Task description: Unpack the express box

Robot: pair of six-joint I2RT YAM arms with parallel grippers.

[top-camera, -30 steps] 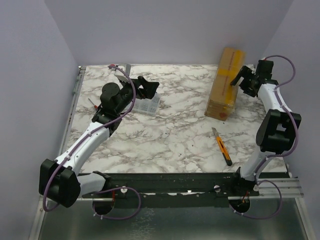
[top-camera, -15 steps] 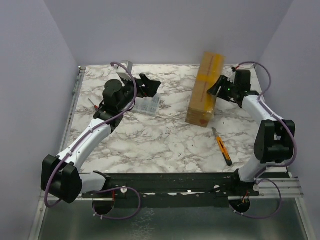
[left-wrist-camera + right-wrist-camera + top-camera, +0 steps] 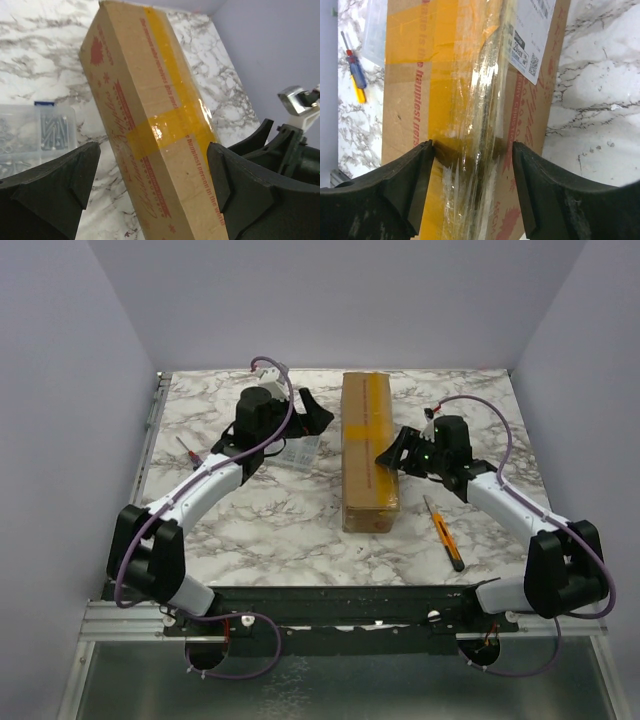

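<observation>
Orange and black, a slim plastic cutter knife [image 3: 446, 537] lies nearest on the white marble table [image 3: 290, 525]. Just past it, the right gripper [image 3: 388, 456] rests open against the right side of the long brown cardboard express box [image 3: 366, 470]. It lies mid-table, its long side pointing near to far, with shiny yellow tape on top. Farther off, the left gripper [image 3: 318, 416] gapes wide and empty beside a small clear plastic case [image 3: 300, 450].

White marble table [image 3: 300, 530], long brown express box [image 3: 368, 450] lying in the middle, clear plastic case [image 3: 300, 452] far left, small screwdriver [image 3: 189, 449] at left edge, yellow utility knife [image 3: 446, 537] near right.
</observation>
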